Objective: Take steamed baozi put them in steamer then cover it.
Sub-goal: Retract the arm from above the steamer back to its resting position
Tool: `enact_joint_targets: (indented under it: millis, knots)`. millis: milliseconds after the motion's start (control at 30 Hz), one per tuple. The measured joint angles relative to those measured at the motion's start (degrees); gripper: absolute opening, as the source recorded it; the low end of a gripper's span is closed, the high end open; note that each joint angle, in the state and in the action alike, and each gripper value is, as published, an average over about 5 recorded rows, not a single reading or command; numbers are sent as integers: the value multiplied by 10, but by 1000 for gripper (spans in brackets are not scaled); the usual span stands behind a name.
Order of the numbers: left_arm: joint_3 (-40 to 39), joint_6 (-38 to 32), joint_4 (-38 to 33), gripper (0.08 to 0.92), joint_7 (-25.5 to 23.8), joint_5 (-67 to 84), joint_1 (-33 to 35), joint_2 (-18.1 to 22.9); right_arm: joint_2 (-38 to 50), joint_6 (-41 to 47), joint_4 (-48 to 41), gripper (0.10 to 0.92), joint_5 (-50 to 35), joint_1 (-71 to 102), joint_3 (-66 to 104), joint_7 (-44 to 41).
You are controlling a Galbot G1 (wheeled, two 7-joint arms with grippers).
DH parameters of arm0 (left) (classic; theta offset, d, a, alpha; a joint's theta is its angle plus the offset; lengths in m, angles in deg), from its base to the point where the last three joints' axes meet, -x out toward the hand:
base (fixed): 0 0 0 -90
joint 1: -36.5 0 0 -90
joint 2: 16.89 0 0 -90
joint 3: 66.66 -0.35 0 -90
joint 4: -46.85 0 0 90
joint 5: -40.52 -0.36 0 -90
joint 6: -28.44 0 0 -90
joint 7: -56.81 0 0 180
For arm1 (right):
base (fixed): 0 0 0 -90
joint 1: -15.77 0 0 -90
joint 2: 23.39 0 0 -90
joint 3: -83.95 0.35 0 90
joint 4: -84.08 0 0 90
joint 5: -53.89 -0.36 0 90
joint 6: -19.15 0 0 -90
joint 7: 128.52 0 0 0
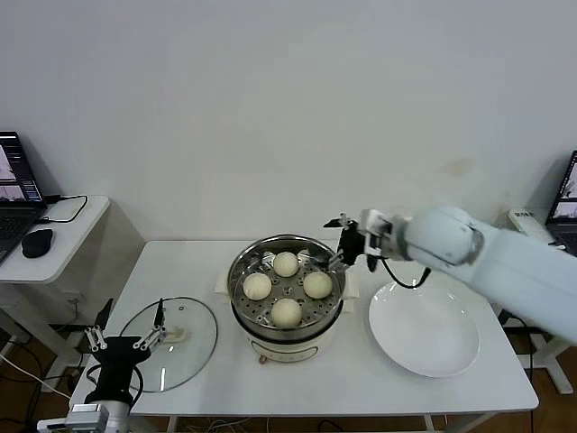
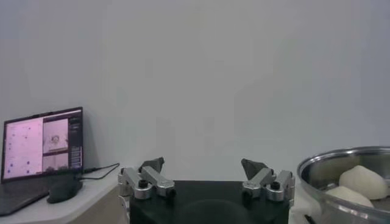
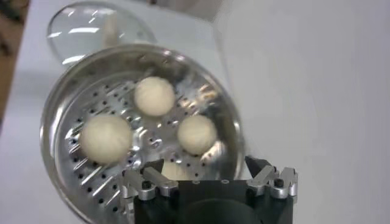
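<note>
The steamer point(image 1: 288, 346) stands mid-table with four cream-white baozi point(image 1: 286, 263) on its perforated tray. My right gripper point(image 1: 334, 244) hovers open and empty over the pot's back right rim. In the right wrist view, the right gripper point(image 3: 204, 165) is above the steamer point(image 3: 58, 103); three baozi point(image 3: 154, 95) show fully, and a fourth is partly hidden behind it. The glass cover point(image 1: 189, 352) lies flat on the table left of the pot; it also shows in the right wrist view point(image 3: 85, 24). My left gripper point(image 1: 124, 333) is open and empty at the cover's near left edge.
A flat white plate point(image 1: 424, 334) lies right of the steamer. A side table at far left holds a laptop point(image 1: 13, 185) and a mouse point(image 1: 36, 242). Another laptop point(image 1: 566, 194) stands at far right. The left wrist view shows the pot rim point(image 2: 341, 159).
</note>
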Motion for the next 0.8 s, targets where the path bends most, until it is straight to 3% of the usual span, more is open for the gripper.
enact_joint_targets:
  millis: [267, 567, 800]
  knots:
    - [-12, -5, 12, 823, 6, -15, -5, 6, -22, -144, 29, 823, 58, 300, 289, 76]
    - [-16, -16, 32, 823, -9, -71, -9, 4, -177, -291, 16, 823, 139, 588, 576, 68]
    - [-7, -26, 62, 823, -7, -186, -13, -2, -302, -347, 15, 823, 175, 738, 724, 41]
